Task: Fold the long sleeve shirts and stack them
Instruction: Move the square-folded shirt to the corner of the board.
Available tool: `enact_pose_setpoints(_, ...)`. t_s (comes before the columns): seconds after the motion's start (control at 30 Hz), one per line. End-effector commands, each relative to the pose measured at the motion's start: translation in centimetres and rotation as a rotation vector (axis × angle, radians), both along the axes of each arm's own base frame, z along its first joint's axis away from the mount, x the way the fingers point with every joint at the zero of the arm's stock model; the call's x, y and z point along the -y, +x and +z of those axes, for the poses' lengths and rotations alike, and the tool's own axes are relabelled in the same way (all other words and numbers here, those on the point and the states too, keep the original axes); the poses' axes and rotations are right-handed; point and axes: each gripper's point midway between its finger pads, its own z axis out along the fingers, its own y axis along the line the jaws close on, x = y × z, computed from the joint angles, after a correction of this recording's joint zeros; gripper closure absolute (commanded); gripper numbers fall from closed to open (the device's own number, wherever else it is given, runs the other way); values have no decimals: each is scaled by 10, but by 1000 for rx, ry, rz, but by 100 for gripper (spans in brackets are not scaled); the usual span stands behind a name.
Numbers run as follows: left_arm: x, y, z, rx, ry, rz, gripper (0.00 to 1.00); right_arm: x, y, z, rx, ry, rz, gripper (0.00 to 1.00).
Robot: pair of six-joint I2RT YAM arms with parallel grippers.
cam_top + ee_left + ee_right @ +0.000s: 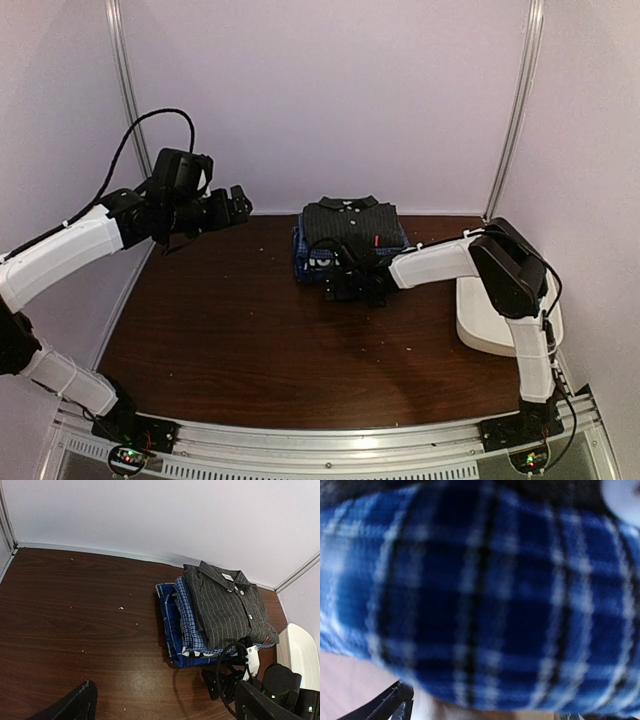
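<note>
1. Blue checked shirt (485, 595) is filling nearly the whole right wrist view, blurred from being so close, with one dark fingertip (395, 702) poking in at the lower left corner.
2. The right gripper (350, 280) is sitting low at the near edge of the shirt pile, in the middle of the top view. Its jaws are standing spread wide, and I cannot tell whether they are touching the cloth.
3. The charcoal pinstriped shirt (227, 607) is lying folded on top of the pile, collar toward the back wall, with blue layers showing beneath it along its left side and near edge.
4. The pile is resting on the dark wooden table (220, 320), centre frame, toward the back wall.
5. The left gripper (240, 202) is hanging raised in the upper left of the top view, well apart from the pile, fingers parted and carrying nothing.
6. A white tub (480, 315) is sitting at the right edge of the table, partly behind the right arm.
</note>
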Motion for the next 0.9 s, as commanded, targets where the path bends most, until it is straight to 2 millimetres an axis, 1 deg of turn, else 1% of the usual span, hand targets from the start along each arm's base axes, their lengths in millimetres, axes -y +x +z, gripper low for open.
enact_pose_setpoints(0.0,-6,1,12,47,-9,1,3,18,31,-16,-33,-40,-3,0)
enact_pose_setpoints(0.07,-8,1,12,46,-8,1,3,20,44,-18,-43,-54,4,0)
enact_pose_setpoints(0.17,-11,1,10,41,-9,7,3,19,61,-16,-39,-57,11,0)
enact_pose_setpoints(0.23,-12,0,8,37,-12,7,3,17,71,-20,-46,-48,12,0)
enact_pose_setpoints(0.3,-12,1,7,34,-14,6,3,12,83,-19,-45,-28,13,0)
enact_pose_setpoints(0.4,-12,1,8,34,-15,7,3,6,93,-18,-43,-10,22,0)
enact_pose_setpoints(0.5,-13,1,7,34,-12,8,3,0,100,-16,-37,-2,34,0)
enact_pose_setpoints(0.6,-13,0,5,31,-12,10,3,-2,106,-9,-29,11,37,0)
enact_pose_setpoints(0.7,-12,1,4,29,-14,8,3,-2,107,-4,-26,12,44,0)
enact_pose_setpoints(0.77,-11,1,3,27,-13,4,3,-2,105,3,-22,18,47,0)
enact_pose_setpoints(0.87,-7,2,4,37,-4,-24,2,-1,101,21,0,43,56,0)
